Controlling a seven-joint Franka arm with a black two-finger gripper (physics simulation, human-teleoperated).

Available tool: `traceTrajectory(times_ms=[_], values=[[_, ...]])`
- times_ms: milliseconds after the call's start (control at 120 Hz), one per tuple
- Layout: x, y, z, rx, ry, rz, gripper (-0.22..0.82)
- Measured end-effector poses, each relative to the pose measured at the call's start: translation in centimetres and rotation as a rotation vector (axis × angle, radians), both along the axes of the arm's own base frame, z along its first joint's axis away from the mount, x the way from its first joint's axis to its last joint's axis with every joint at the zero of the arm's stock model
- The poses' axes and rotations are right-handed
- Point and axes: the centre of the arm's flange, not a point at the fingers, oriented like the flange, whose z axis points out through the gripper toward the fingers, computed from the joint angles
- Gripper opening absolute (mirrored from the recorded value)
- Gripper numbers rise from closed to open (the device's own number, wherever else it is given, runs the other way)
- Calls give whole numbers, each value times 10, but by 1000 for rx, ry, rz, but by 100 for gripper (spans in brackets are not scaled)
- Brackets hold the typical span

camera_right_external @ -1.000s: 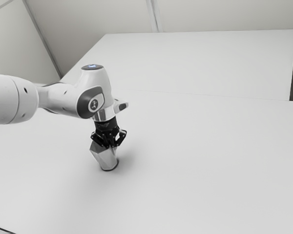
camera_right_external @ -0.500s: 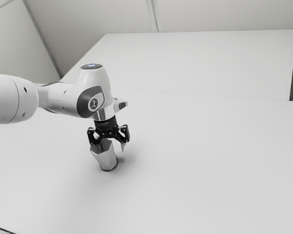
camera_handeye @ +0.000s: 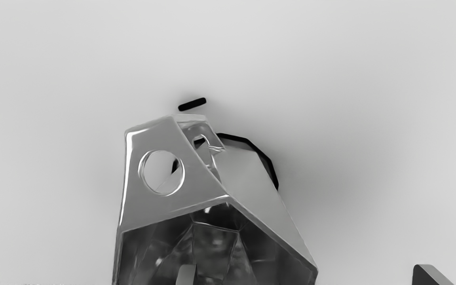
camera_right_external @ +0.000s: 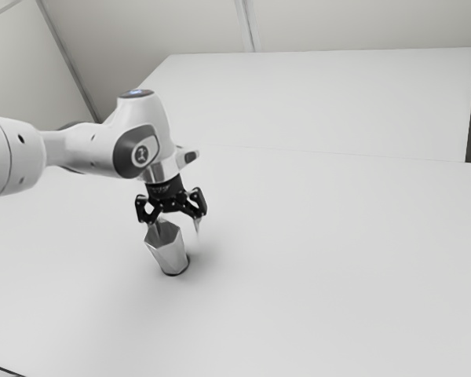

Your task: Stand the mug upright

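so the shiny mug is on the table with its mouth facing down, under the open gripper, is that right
Not quite: the mouth faces up, not down; the wrist view looks straight into it. The rest holds: the shiny mug is on the table, under the open gripper.

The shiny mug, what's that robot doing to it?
A white robot arm is at the shiny mug, which stands on its base on the table, mouth up. Its jaws are open, not holding the mug: one is at the mouth, the other outside. The job is setting the mug upright, and that looks done.
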Motion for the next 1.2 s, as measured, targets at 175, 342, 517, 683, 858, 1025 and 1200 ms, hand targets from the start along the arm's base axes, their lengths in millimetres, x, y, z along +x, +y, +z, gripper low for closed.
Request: traceTrajectory(times_ms=[175,342,517,683,858,1025,1200], values=[[1,-1,27,-22,-32,-11,60],[17,-1,64,-27,-91,-53,60],[36,3,118,-10,-165,-131,60],[43,12,163,52,-192,-211,60],[33,21,201,58,-221,-274,60],[31,39,243,68,-242,-296,60],[25,61,268,76,-245,-305,60]])
